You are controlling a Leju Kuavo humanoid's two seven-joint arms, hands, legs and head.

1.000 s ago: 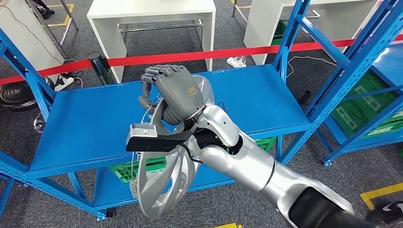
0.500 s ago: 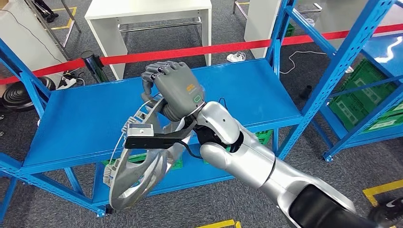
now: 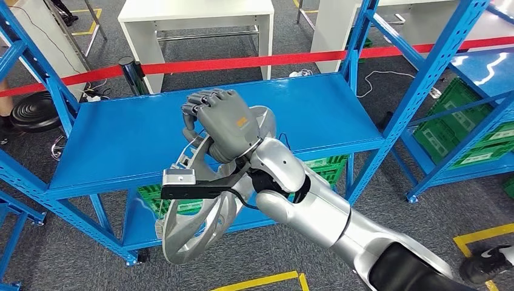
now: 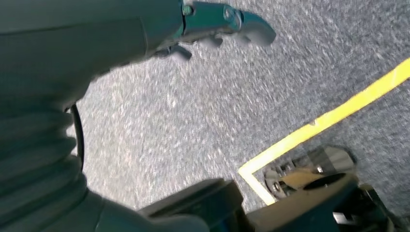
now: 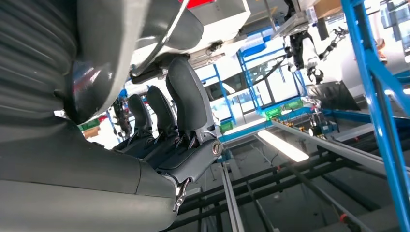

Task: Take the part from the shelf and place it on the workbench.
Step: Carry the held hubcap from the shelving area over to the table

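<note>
On inspection I found my right hand (image 3: 225, 124) clamped on the part (image 3: 200, 212), fingers (image 5: 186, 104) curled tightly round its upper rim. The part was a large silver-grey metal casting, ring-shaped with curved spokes and a ribbed, toothed edge along one side; a thin pale wire ran along that edge. It hung below the hand in the air, tilted, in front of the blue shelf (image 3: 121, 142), not resting on any surface. Its lower lobe hung level with the shelf's lower tier. Behind the hand lay the bare blue deck, and beyond that a red barrier tape (image 3: 242, 62) and a white table (image 3: 197, 15). My left hand (image 4: 217, 21) hung over grey carpet beside a yellow floor line (image 4: 333, 116); whether its fingers were apart or together I could not tell.
</note>
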